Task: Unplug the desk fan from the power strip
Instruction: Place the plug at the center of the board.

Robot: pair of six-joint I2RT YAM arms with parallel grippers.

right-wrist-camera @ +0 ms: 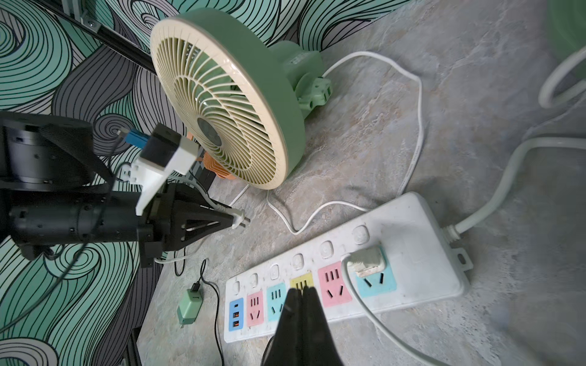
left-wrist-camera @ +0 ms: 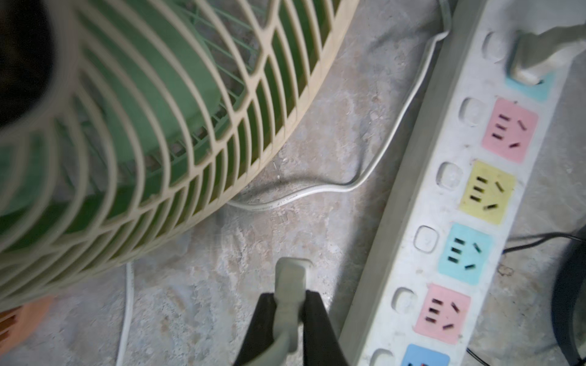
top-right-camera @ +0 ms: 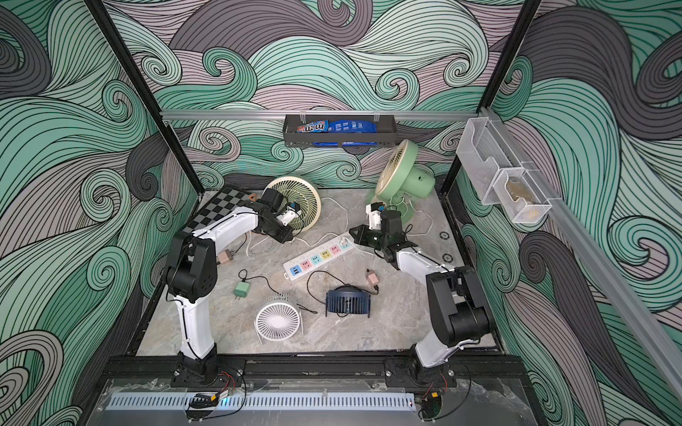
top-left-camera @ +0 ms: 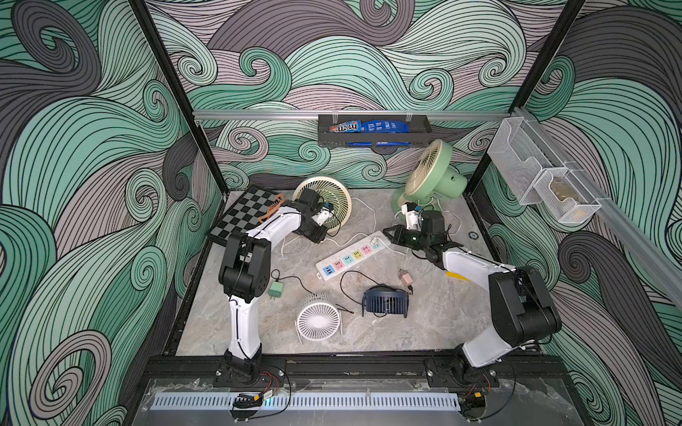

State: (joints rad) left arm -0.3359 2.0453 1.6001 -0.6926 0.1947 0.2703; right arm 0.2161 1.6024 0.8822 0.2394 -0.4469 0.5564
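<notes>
Two arms: both reach in over the grey marble table (top-left-camera: 424, 324) and meet around the strip.
Chessboard (top-left-camera: 240, 217): flat in the far left corner, beside the left arm.
Left gripper (left-wrist-camera: 289, 298): clamped hard on a white two-pin plug (right-wrist-camera: 238, 219). The pins are bare and point out past the fingertips, clear of every socket and just beside the strip's long edge.
Tipped-over fan (top-left-camera: 328, 195): cream grille and green body, at the back left right by the left wrist. A thin white cord (left-wrist-camera: 317, 190) snakes over the table between it and the strip.
Power strip (right-wrist-camera: 412, 228): flat in the middle of the table, on a diagonal between the two grippers. The blue USB face is at the near end, then pink, teal, yellow, pink and teal, and a thick white cord (right-wrist-camera: 494, 202) leaves the far end.
Second plug (right-wrist-camera: 367, 261): white, seated in the far teal socket.
Right gripper (right-wrist-camera: 301, 290): fingers pressed together with nothing between them, tips down at the strip's far half. I cannot tell whether they touch it.
Upright green fan (top-left-camera: 428, 169): on its stand at the back right, behind the right wrist.
Front row: a green charger (top-left-camera: 275, 289), a small white wire fan (top-left-camera: 318, 319), a navy fan (top-left-camera: 385, 302) and a pink charger (top-left-camera: 405, 277), with black leads trailing between them, all apart from the strip.
</notes>
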